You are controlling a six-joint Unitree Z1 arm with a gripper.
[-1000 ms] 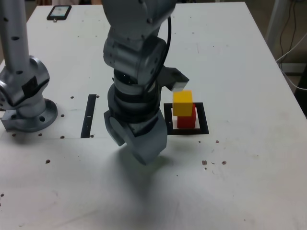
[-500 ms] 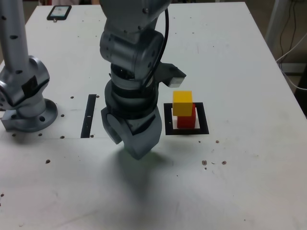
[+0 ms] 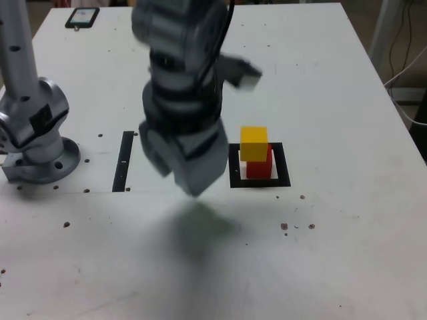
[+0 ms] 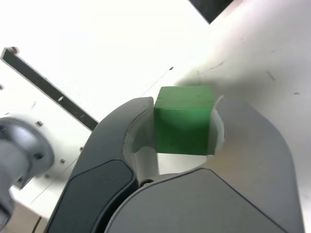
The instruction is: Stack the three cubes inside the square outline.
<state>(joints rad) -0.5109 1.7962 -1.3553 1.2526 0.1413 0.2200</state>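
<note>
Green cube [image 4: 182, 128] up in the claw [image 4: 185, 104], and it's a firm hold, the fingers closed to the cube's width on two opposite sides! No long axis to call here: it's evenly sided, one face turned to the wrist camera and a brighter one meeting it along a crisp edge. Its sides sit roughly in line with the fingers. In the exterior view the claw hides it, slanting down above the worktop [image 3: 347, 247], with a soft shadow and a faint green tint below.

Out to the exterior view's right of the claw, here's the square outline [image 3: 283, 167], black-edged, with the red cube [image 3: 259, 170] inside it. The yellow cube [image 3: 253, 144] sits on top, shifted towards the claw's side and overhanging the red.

Over to the exterior view's left of the claw runs the narrow black strip [image 3: 123, 162], then the arm's round base [image 3: 43, 163] beyond. White worktop spreads out on the exterior camera's side of the claw and again past the outline, reaching its slanting edge well apart from the claw.
</note>
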